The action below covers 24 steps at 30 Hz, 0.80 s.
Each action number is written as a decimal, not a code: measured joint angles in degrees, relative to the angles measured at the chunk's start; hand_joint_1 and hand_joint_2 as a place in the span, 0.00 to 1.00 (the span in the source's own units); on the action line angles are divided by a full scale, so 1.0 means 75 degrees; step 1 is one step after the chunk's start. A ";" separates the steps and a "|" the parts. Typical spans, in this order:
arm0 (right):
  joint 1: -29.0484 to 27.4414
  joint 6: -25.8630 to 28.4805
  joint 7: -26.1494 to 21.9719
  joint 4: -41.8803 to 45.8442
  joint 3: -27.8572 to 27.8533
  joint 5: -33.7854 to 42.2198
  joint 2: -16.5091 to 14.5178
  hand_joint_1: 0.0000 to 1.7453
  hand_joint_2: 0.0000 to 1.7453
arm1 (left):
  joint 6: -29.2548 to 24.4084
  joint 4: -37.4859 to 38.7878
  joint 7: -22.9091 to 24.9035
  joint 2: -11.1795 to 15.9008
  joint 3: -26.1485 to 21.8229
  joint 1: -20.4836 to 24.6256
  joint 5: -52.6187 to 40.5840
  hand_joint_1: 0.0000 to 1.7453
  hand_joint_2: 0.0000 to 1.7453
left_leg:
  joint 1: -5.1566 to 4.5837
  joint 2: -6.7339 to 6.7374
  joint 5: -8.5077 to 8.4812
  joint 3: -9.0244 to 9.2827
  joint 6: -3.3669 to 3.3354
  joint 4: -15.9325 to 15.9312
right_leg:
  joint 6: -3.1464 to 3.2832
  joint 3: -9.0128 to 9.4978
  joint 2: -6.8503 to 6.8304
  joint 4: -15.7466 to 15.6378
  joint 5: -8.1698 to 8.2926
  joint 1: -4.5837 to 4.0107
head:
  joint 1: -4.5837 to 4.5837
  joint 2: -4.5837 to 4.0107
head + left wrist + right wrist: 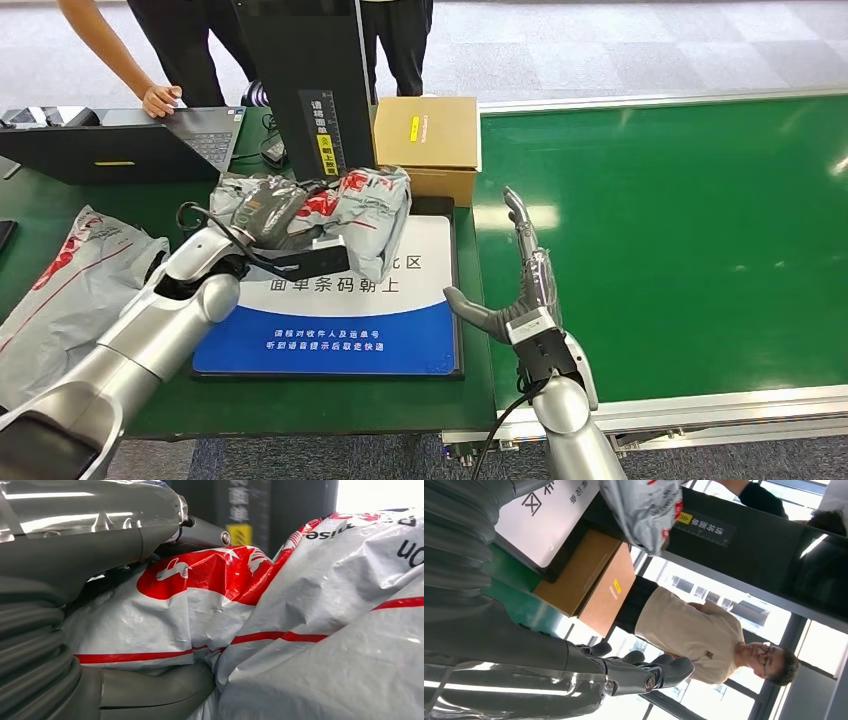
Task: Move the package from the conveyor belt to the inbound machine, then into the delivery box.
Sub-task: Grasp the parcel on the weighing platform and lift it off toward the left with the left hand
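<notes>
The left robot hand (262, 228) has the package (345, 215), a crumpled grey and red plastic mailer bag, gripped and held up above the inbound machine's scanning pad (420, 300), at its far edge. From the left wrist view the thick grey thumb (150, 692) sits under the bag and the darker fingers (200, 532) clamp over the top of the package (300, 620), pinching the red and white film between them. Just behind the bag stands the machine's dark upright post (315, 80) with a yellow label.

The right robot hand (520, 285) is over the near left part of the green conveyor belt (680, 230), just right of the pad, fingers straight and spread apart, thumb out to the left, holding nothing. In the right wrist view the same open right robot hand (624, 672) shows with its fingers stretched out.

A brown cardboard box (428, 140) sits at the far right of the pad, touching the belt's left edge. A second grey and red mailer bag (70, 290) lies on the green counter (300, 405) at the near left. A laptop (130, 145) is open at the far left, and a person's hand (160, 98) rests by its keyboard. More people stand behind the counter.
</notes>
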<state>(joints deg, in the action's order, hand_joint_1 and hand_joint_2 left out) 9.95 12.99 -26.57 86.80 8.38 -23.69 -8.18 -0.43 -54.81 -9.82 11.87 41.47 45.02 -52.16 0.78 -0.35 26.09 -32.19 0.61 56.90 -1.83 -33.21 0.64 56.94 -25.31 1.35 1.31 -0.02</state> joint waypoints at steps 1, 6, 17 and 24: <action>-0.0012 -0.0018 0.0007 0.0010 -0.0003 -0.0026 -0.0001 0.00 1.00 | -0.0027 -0.0085 0.0049 0.0045 -0.0200 -0.0065 -0.0018 1.00 1.00 | 0.0000 0.0000 0.0000 0.0000 0.0000 0.0000 | 0.0000 -0.0001 0.0000 0.0001 0.0000 0.0000 | 0.0000 0.0000; -0.0094 -0.0018 0.0023 0.0066 -0.0010 -0.0125 -0.0005 0.00 1.00 | -0.0246 -0.0418 0.0226 0.0235 -0.1437 -0.0391 -0.0060 1.00 1.00 | 0.0000 0.0002 0.0000 -0.0001 0.0001 0.0000 | 0.0002 -0.0005 0.0002 0.0004 -0.0002 -0.0003 | 0.0000 0.0000; -0.0111 -0.0023 0.0090 0.0086 -0.0010 -0.0182 -0.0008 0.00 1.00 | -0.0215 -0.0854 -0.0019 0.0395 -0.3214 -0.1041 -0.0160 1.00 1.00 | 0.0000 0.0002 0.0000 -0.0004 0.0001 0.0000 | 0.0005 -0.0005 0.0001 0.0004 -0.0003 0.0003 | 0.0000 0.0000; -0.0104 -0.0049 0.0092 0.0086 -0.0014 -0.0253 -0.0015 0.00 1.00 | -0.0354 -0.1132 -0.0007 0.0451 -0.3747 -0.1222 -0.0186 1.00 1.00 | 0.0000 0.0001 0.0000 -0.0005 0.0001 0.0000 | 0.0005 -0.0006 0.0001 0.0005 -0.0003 -0.0002 | 0.0000 0.0000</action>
<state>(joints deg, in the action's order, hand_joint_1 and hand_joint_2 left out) 9.16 12.62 -25.88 87.45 8.27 -25.59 -8.29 -3.08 -63.30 -9.86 15.25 13.37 35.86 -53.55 0.78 -0.35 26.09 -32.23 0.61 56.90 -1.79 -33.25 0.64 56.97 -25.34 1.34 1.31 -0.02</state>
